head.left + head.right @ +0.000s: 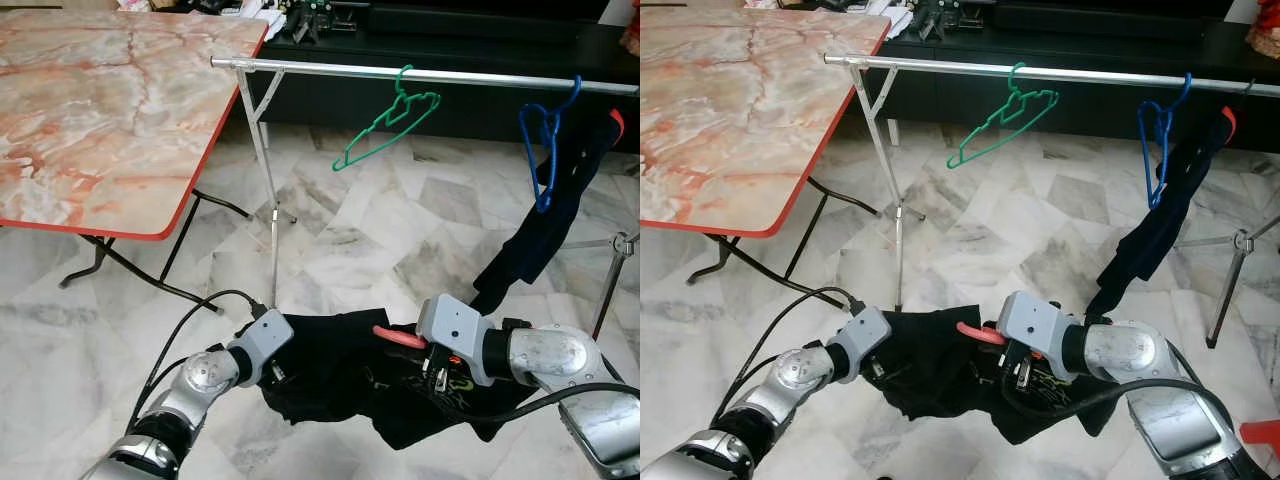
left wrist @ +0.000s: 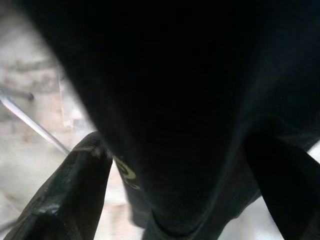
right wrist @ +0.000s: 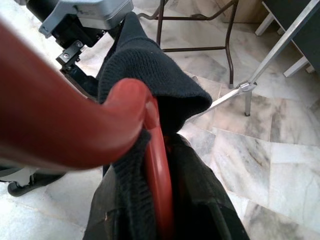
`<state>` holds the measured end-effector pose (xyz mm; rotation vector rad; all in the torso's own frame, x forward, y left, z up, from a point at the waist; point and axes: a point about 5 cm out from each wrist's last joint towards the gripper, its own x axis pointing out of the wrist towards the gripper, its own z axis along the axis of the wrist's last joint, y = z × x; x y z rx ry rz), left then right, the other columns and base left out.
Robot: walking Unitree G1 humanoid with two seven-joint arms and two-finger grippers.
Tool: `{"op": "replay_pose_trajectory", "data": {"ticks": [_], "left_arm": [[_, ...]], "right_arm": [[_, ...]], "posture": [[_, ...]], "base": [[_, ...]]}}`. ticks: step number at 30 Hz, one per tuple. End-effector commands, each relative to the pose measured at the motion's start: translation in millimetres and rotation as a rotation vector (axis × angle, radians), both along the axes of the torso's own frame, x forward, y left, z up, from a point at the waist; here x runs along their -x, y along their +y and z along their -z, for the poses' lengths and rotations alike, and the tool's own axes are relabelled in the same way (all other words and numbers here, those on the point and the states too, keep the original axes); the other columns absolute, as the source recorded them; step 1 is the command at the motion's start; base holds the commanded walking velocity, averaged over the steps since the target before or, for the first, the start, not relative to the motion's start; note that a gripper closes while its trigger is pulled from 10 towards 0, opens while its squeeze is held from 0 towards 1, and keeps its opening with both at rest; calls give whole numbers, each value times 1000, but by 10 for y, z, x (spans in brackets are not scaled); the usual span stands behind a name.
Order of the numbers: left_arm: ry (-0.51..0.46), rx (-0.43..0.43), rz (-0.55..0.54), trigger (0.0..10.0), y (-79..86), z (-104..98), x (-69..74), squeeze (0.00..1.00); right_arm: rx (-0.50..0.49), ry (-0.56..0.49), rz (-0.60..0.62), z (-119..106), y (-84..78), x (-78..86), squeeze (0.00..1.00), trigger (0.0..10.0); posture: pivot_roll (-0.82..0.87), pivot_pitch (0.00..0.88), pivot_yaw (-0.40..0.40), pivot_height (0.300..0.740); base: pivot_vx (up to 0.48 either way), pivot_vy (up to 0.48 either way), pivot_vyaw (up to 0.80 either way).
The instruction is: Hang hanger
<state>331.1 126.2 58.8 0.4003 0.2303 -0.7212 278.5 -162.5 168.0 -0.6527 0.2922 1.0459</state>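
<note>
Low over the marble floor, the robot holds a black garment stretched between its two arms, a red hanger threaded into the cloth. The right gripper is at the garment's neck beside the hanger's red arm; the right wrist view shows the red plastic running between folds of black knit right at the camera, so it appears clamped on the hanger, though the fingertips themselves are buried in fabric. The left gripper takes the garment's far shoulder, and the left wrist view shows dark cloth lying between its two black fingers, which stand fairly wide around the bundle. The dressing of the hanger is still under way; the hanging itself is not yet done. Farther off, the silver rail of the clothes rack already carries an empty green hanger near its middle and an empty blue hanger beside a separately hung dark garment toward its right end, with bare rail between them. A marble-topped folding table stands at left.
</note>
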Motion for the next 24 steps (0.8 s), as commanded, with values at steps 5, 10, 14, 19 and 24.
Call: {"op": "replay_pose_trajectory", "data": {"ticks": [5, 10, 14, 19, 24], "left_arm": [[25, -33, -15, 0, 80, 59, 23, 0], [18, -11, -23, 0, 89, 56, 30, 0], [15, -1, -23, 0, 88, 50, 30, 0], [6, 15, -16, 0, 78, 34, 29, 0], [-3, 34, -12, 0, 74, 6, 18, 0]], "right_arm": [[-24, -35, -26, -90, 37, 31, 0, 10000], [-24, -37, -14, -87, 39, 15, 0, 10000], [-23, -39, -10, -87, 35, 4, 0, 10000], [-22, -43, -3, -88, 28, -5, 0, 10000], [-28, -42, 7, -75, 30, -13, 0, 10000]], "posture": [[-34, 226, 8, 740], [-34, 226, 8, 740], [-30, 223, 7, 740], [-31, 217, 8, 740], [-29, 215, 9, 740]], "base": [[0, 0, 0], [0, 0, 0], [0, 0, 0], [0, 0, 0], [0, 0, 0]]}}
